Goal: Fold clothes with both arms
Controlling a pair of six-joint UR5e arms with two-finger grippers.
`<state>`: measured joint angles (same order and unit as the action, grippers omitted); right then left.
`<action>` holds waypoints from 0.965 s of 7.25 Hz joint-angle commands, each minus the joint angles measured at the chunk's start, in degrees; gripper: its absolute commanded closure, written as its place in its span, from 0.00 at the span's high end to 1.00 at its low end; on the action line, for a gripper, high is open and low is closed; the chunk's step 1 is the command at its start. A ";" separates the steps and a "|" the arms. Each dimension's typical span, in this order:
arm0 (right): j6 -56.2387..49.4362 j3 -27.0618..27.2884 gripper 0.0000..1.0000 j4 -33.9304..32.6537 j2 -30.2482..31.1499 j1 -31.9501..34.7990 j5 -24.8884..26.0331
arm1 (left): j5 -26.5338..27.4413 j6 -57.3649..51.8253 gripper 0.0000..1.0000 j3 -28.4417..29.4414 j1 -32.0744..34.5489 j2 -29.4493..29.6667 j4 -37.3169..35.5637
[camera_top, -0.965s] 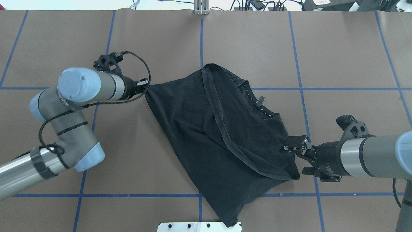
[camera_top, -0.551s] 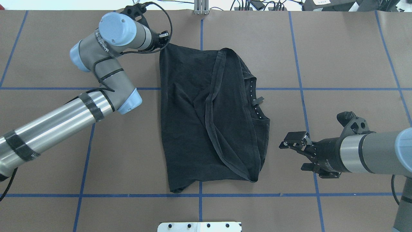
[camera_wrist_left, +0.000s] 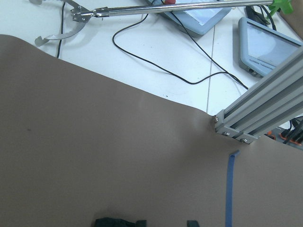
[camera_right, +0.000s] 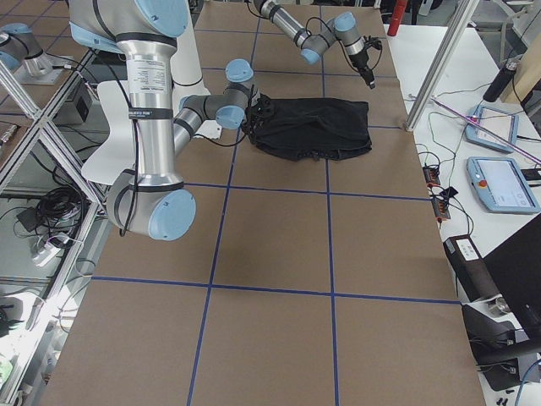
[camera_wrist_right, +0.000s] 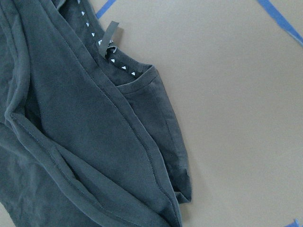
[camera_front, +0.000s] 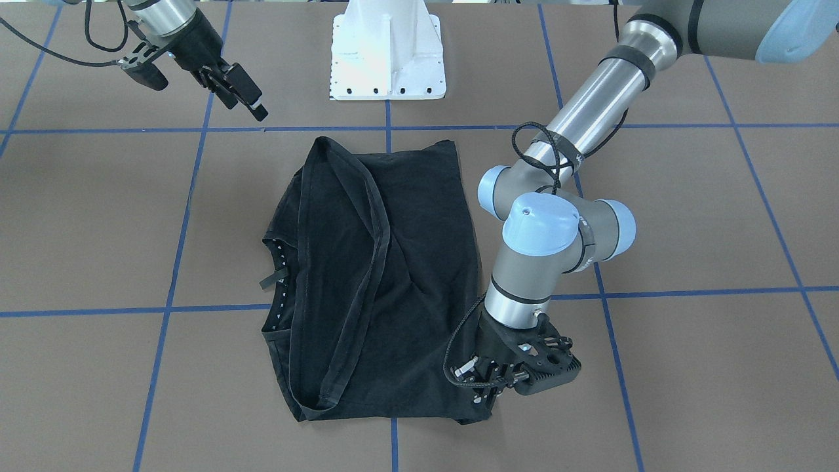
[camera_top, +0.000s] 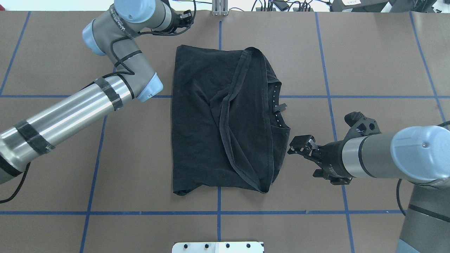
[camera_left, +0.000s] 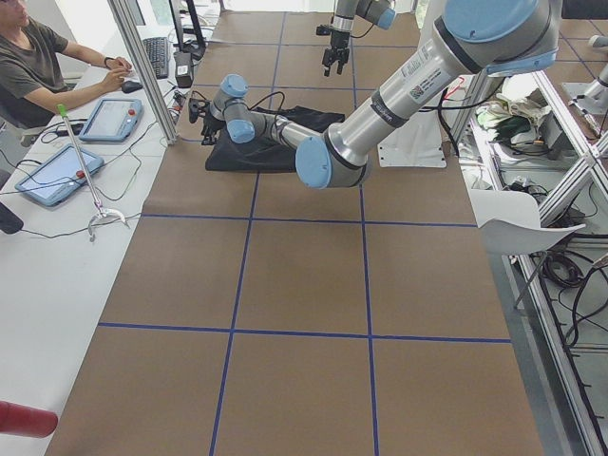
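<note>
Taking 12 o'clock as straight away from my base, the brown paper-covered bench with its blue tape grid (camera_top: 369, 52) lies open around the work. The black short-sleeved T-shirt (camera_top: 197, 133) rests flat near its middle, doubled over into a rough upright rectangle. My silver-grey left arm (camera_top: 70, 112) reaches in from 8 o'clock. Its pincer (camera_front: 486, 392) hangs over the shirt's 11 o'clock corner, and in the wrist view the tips seem parted with nothing between them. My silver-grey right arm (camera_top: 379, 158) comes in from 3 o'clock, and its pincer (camera_top: 305, 159) stands wide open, gripping nothing, just beside the shirt's 4 o'clock edge but not touching it. I judge a first fold done, though untidily. A stitched hem band (camera_top: 228, 105) snakes across the top layer, and the white-dotted neckband (camera_top: 277, 105) with its small grey tag (camera_top: 282, 106) peeks out at 3 o'clock. The print is hidden. Smoothing and at least one more fold look to be left. Room is generous at 9, 3 and 6 o'clock. The tight side is 12 o'clock, where my left pincer is near the bench's far edge, the aluminium post (camera_top: 218, 8) and the cables.
</note>
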<state>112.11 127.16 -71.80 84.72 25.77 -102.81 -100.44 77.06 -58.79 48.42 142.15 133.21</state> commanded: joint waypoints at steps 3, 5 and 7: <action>-33.71 -10.06 1.00 -18.32 -17.00 -4.74 1.72 | -5.02 -1.04 0.74 -26.35 0.44 -20.40 -5.68; -51.46 -18.66 0.94 -27.03 -27.10 -8.19 8.31 | -4.76 -1.04 0.74 -27.78 0.53 -23.39 -5.68; -63.10 -24.93 0.81 -29.18 -32.33 -8.28 10.08 | -4.41 -0.95 0.73 -28.75 0.53 -24.81 -5.60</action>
<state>56.55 105.98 -99.47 55.39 17.70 -93.85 -105.03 76.08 -86.97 48.90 118.14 127.60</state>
